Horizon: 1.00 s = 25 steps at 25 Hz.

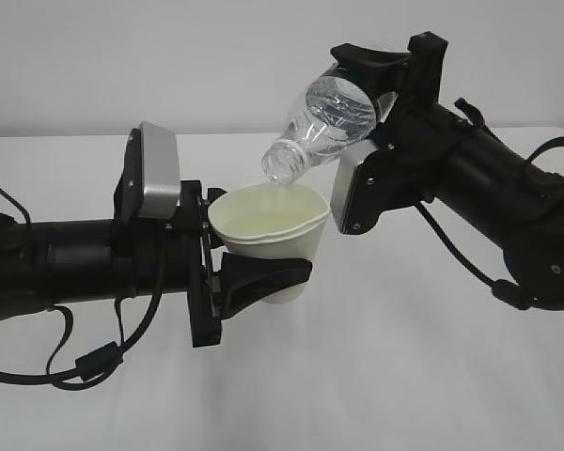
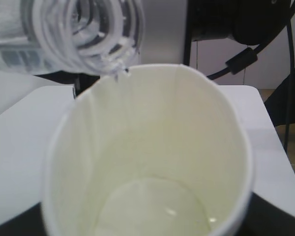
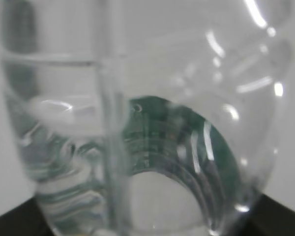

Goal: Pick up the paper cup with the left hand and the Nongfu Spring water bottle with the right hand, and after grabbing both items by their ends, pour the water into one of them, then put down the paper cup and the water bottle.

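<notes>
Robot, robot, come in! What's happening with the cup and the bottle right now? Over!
Left gripper shut on paper cup, held up off the table. Right gripper shut on water bottle, tipped mouth-down over the cup's rim. A little water in the cup. Nothing in the way.

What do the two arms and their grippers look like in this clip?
Both arms are black and cylindrical. The left gripper is black with forked jaws, a silver-grey rectangular plate behind it and loose black cables beneath. The right gripper is likewise black, with a similar grey plate and a black cable.

One paper cup [image 1: 268, 230], one water bottle [image 1: 327, 122], two robot arms [image 1: 66, 263], one table [image 1: 404, 376]
</notes>
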Motion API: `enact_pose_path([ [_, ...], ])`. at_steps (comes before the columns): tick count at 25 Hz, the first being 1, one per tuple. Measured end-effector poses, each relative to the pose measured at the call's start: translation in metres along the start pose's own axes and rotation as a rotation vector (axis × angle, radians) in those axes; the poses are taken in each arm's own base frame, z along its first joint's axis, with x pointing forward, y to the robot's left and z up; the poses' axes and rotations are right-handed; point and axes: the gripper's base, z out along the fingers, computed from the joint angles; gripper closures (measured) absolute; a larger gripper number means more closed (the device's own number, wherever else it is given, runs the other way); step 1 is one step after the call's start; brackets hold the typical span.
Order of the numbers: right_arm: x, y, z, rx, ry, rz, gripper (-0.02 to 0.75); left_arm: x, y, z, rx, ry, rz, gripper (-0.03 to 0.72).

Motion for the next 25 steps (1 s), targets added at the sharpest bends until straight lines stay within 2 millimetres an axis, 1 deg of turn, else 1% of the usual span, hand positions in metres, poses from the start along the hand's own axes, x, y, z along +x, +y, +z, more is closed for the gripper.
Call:
enact_pose_path([
  [25, 0.0008, -0.0001, 0.0000, 0.001, 0.009, 0.005, 0.265, 0.0000, 0.0000, 0.0000, 0.000, 0.000, 0.000, 0.269],
])
